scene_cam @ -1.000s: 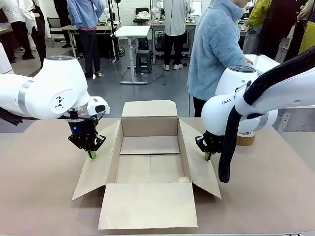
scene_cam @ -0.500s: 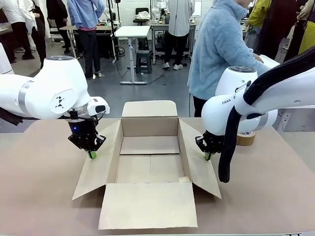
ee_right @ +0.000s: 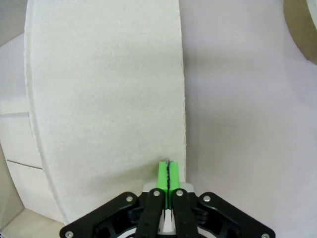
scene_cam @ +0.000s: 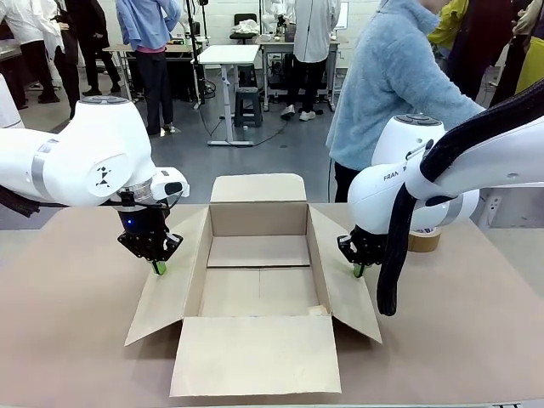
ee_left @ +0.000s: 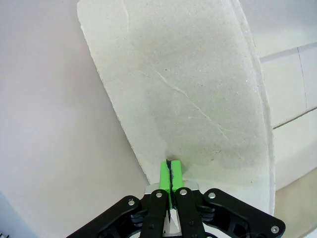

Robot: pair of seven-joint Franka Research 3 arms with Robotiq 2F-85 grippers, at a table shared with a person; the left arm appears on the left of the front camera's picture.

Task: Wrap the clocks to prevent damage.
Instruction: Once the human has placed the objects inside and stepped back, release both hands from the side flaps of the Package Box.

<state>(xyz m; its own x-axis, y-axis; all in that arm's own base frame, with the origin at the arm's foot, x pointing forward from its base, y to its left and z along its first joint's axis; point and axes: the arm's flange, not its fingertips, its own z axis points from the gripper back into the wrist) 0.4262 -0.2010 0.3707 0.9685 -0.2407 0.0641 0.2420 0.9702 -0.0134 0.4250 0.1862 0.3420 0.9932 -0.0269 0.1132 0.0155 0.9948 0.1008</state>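
The letters "FRAN" stand in dark print on the white right arm (scene_cam: 399, 183), on its round joint. This joint is just to the right of the cardboard box (scene_cam: 255, 353) and a bit higher. The word goes on, but a black cable sleeve (scene_cam: 393, 255) covers the rest of it. To the left of the box, the left arm (scene_cam: 85, 157) has a small dark logo (scene_cam: 104, 176) on its round joint. It is made of little shapes, with no letters to read
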